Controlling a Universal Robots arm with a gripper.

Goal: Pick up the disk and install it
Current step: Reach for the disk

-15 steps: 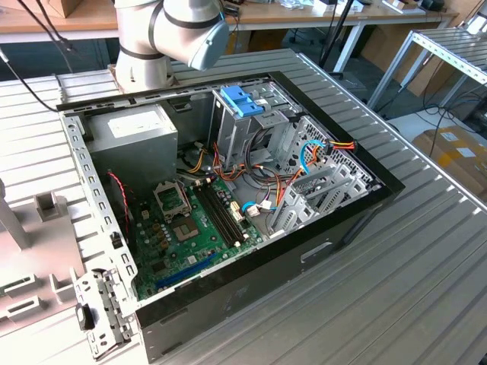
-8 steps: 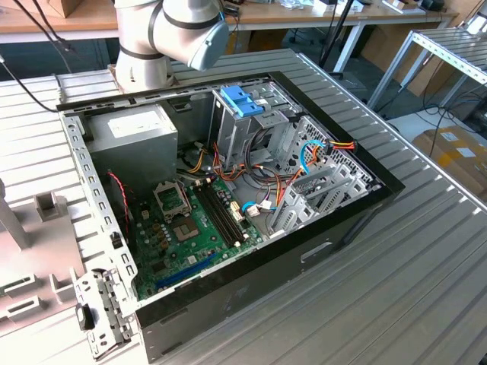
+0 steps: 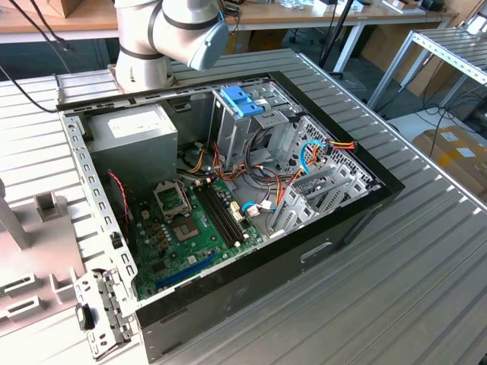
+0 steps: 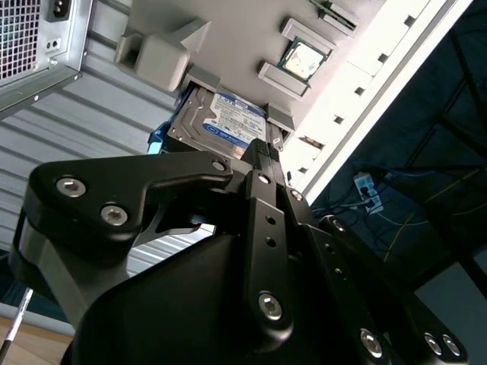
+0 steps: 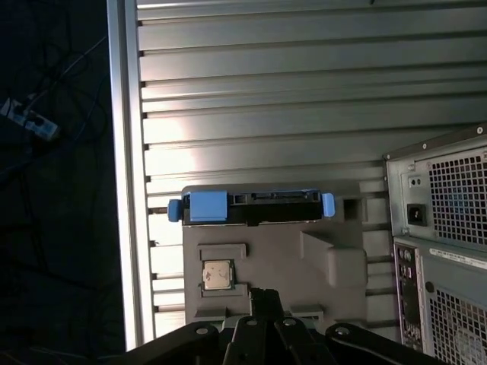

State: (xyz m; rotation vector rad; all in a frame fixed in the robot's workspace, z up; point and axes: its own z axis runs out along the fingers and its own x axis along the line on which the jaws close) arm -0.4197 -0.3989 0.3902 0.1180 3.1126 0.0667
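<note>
Second wrist view: my black two-fingered tool has its fingertips pressed together with nothing between them. Just beyond the tips lies the disk, a flat rectangular dark grey hard drive with a blue and white label, in a light blue plastic carrier frame. It stands on its edge in a slot of a pale grey plastic holder plate. A small square silver processor chip sits in another recess of that plate, apart from the disk.

In the first wrist view my tool hangs over the plate, clear of the disk, which lies along the plate's far edge. The chip is between the disk and my fingertips. The plate lies on a ribbed silver metal table, beside the vented rear of a grey computer case.

In the exterior view the computer case lies open on the table.
</note>
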